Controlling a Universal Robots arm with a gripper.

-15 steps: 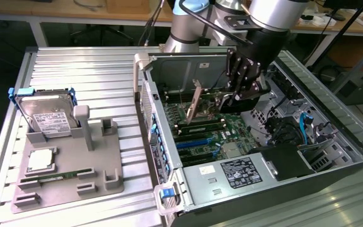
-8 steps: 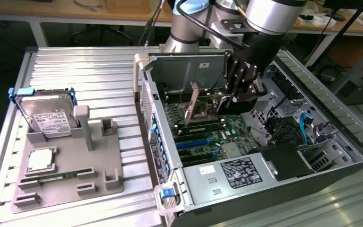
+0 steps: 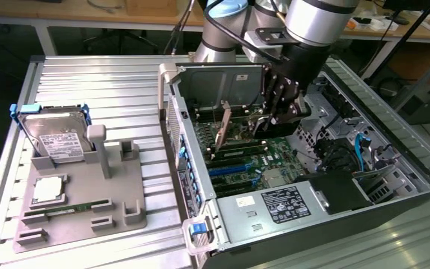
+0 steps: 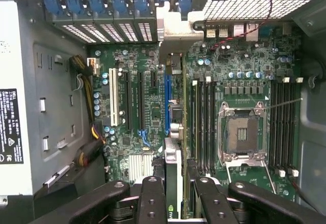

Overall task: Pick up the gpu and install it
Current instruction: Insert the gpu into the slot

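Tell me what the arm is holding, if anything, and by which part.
The end effector is shut on the gpu, gripping the card's upper edge as it stands edge-on over the motherboard slots inside the computer case.

Arm lowered, gripper jaws clamped, pointing down

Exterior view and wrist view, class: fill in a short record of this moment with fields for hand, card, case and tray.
hand: the hand is shut on the gpu, inside the computer case
card: held edge-on over the motherboard, its bracket toward the rear slots
case: lying open on its side
tray: the grey tray holds a hard drive and a memory stick
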